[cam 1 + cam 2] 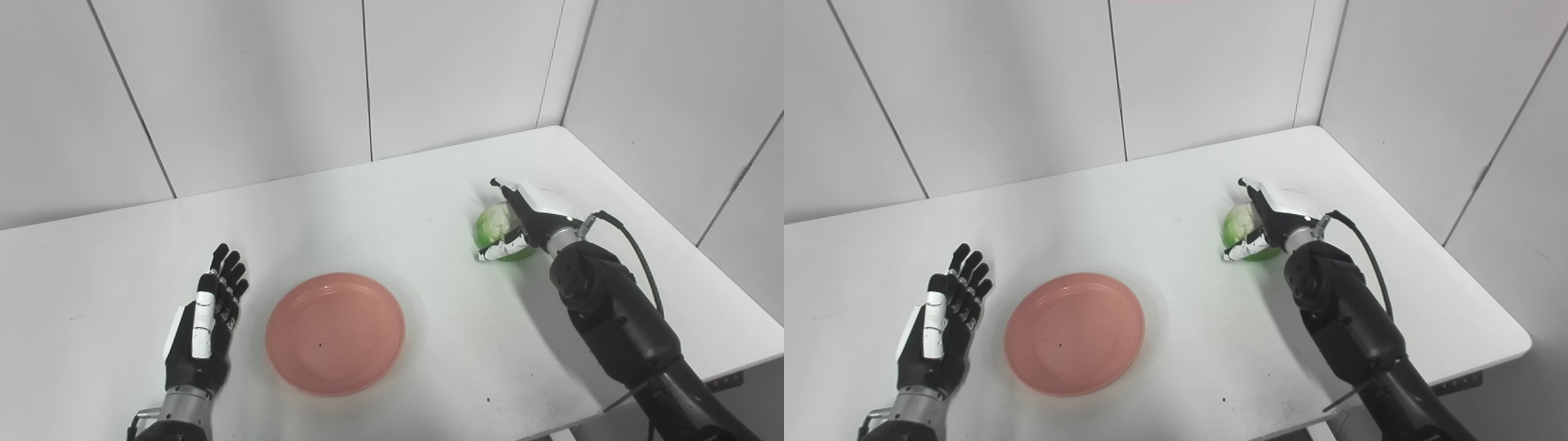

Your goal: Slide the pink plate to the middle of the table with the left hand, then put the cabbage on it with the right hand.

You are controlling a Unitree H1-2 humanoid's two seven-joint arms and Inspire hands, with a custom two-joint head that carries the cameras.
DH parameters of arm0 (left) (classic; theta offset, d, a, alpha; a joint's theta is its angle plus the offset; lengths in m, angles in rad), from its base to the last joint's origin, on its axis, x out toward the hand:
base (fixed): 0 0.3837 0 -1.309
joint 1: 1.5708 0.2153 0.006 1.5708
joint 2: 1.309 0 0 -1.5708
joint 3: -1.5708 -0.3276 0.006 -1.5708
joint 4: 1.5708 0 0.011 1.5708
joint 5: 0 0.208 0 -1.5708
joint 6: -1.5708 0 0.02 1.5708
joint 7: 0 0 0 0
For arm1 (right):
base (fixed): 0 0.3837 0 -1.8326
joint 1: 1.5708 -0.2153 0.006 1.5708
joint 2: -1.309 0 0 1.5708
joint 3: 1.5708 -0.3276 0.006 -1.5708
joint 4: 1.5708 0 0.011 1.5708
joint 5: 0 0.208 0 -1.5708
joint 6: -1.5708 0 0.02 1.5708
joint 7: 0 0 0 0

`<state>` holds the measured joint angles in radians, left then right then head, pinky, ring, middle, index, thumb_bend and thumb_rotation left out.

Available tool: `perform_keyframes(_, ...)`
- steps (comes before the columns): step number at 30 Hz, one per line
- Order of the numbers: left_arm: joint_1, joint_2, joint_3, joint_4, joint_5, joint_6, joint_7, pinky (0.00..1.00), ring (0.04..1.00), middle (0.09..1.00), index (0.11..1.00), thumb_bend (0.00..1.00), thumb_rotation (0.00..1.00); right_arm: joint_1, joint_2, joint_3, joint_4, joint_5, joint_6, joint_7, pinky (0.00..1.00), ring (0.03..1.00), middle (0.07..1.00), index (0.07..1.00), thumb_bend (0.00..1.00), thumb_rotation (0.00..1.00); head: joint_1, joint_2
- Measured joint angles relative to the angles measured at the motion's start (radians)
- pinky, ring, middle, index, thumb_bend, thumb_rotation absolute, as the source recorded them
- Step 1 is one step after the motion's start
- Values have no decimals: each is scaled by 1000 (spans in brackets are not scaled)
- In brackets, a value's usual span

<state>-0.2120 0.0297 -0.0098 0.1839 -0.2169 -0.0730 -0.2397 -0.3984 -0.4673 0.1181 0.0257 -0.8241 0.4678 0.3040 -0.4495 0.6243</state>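
Right hand open at cabbage on bench, far right. Left hand empty, fingers apart, just left of pink plate.

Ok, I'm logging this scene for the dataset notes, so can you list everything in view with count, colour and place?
plate: one, pink, empty, near the table's front edge, a little left of centre.
cabbage: one, pale green, on the table's right side, between the right hand's open fingers and thumb.
table: one, white, filling most of the view, a few dark specks on it.
wall panels: white, behind the table and along its right side.
left hand: one, black and white, open, fingers straight, left of the plate, not touching it.
right hand: one, black and white, fingers and thumb open on either side of the cabbage; a black cable runs along its arm.
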Motion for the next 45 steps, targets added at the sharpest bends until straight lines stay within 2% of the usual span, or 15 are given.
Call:
perform_keyframes(5, 1, 0, 0, 0, 0, 0, 0, 1000, 1000, 1000, 1000, 830, 927, 0, 0, -1, -1, -1, 0, 8, 897, 882, 879, 864, 954, 108, 23, -23)
perform_keyframes(9, 9, 0, -1, -10, 0, 0, 0, 1000, 1000, 1000, 996, 815, 940, 0, 1, -14, -4, -1, 0, 23, 723, 839, 860, 821, 929, 22, 38, -12)
perform_keyframes(12, 18, 0, -6, -22, 0, 0, -1, 1000, 1000, 1000, 1000, 811, 950, 1, 10, -42, -4, 0, 0, 36, 583, 718, 817, 764, 869, 1, 35, -9)
perform_keyframes(13, 19, 0, -8, -25, 1, 0, -1, 1000, 1000, 1000, 1000, 816, 949, 2, 13, -48, -4, 2, 0, 37, 421, 548, 688, 725, 844, 0, 35, -9)
perform_keyframes(14, 22, 0, -11, -28, 1, 0, -2, 1000, 1000, 1000, 1000, 817, 949, 4, 15, -50, -4, 6, 0, 37, 388, 513, 661, 718, 840, 0, 35, -9)
perform_keyframes(16, 23, 0, -11, -29, 1, 0, -2, 1000, 1000, 1000, 1000, 825, 939, 5, 18, -53, -4, 10, 0, 36, 254, 356, 526, 689, 639, 0, 37, -9)
perform_keyframes(18, 23, 0, -10, -28, 1, 0, -2, 1000, 1000, 1000, 1000, 810, 940, 5, 22, -57, -7, 17, 0, 25, 164, 245, 480, 642, 582, 0, 34, -8)
perform_keyframes(21, 23, 0, -9, -28, 1, 0, -2, 1000, 1000, 1000, 1000, 817, 944, 5, 27, -59, -8, 22, 0, -2, 207, 308, 476, 497, 533, 0, 28, -8)
perform_keyframes(25, 23, 1, -10, -28, 1, 1, -2, 1000, 1000, 1000, 1000, 823, 954, 7, 35, -55, -2, 23, 0, -60, 176, 267, 473, 484, 531, 0, 29, -6)
perform_keyframes(29, 22, 1, -10, -25, 1, 2, -2, 1000, 1000, 1000, 1000, 822, 958, 10, 42, -46, 12, 24, -1, -122, 220, 327, 412, 487, 529, 0, 29, -6)
perform_keyframes(34, 21, 1, -10, -24, 1, 2, -2, 1000, 1000, 1000, 1000, 823, 949, 10, 43, -44, 12, 30, -1, -128, 213, 316, 401, 492, 528, 0, 29, -6)
perform_keyframes(36, 21, 1, -10, -24, 1, 2, -2, 1000, 1000, 1000, 1000, 825, 939, 10, 48, -49, 10, 29, 0, -128, 193, 287, 454, 486, 531, 0, 32, -2)
perform_keyframes(39, 20, 1, -10, -22, 1, 2, -2, 1000, 1000, 1000, 1000, 816, 947, 10, 56, -52, -3, 25, 0, -129, 203, 300, 400, 500, 526, 0, 40, 0)
perform_keyframes(41, 19, -2, -10, -22, 1, 2, -2, 1000, 1000, 1000, 999, 819, 929, 9, 59, -56, -16, 24, 0, -129, 184, 275, 447, 489, 530, 0, 40, 0)
perform_keyframes(45, 20, -9, -9, -25, 3, 6, 3, 1000, 1000, 1000, 997, 818, 918, 9, 59, -57, -60, 29, 0, -131, 133, 210, 469, 483, 532, 0, 96, 9)
